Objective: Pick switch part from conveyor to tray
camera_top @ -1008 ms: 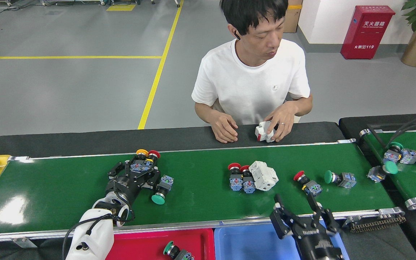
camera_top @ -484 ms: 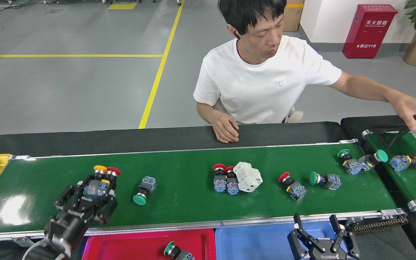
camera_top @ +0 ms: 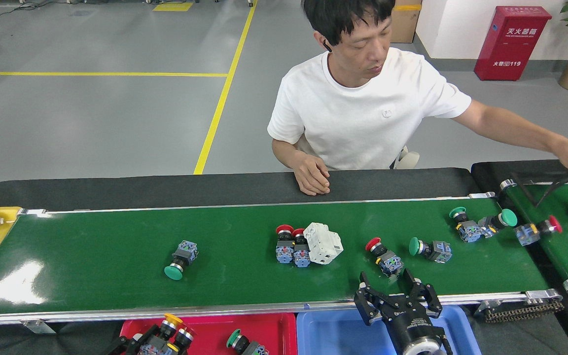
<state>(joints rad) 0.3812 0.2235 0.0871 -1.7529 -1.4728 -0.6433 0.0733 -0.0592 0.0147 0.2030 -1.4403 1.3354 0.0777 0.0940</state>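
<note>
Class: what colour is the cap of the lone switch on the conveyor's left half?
Green cap, head view.

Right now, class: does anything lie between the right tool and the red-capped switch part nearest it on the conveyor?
Nothing visible does. The right tool hangs open over the conveyor's near rail, and the red-capped switch part lies just beyond its fingertips with only bare belt between them. The green-capped part lies off to the side.

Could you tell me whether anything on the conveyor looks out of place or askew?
Yes: a white breaker-like block lies tilted against two red pushbutton switches mid-conveyor, the only white part on this belt.
</note>
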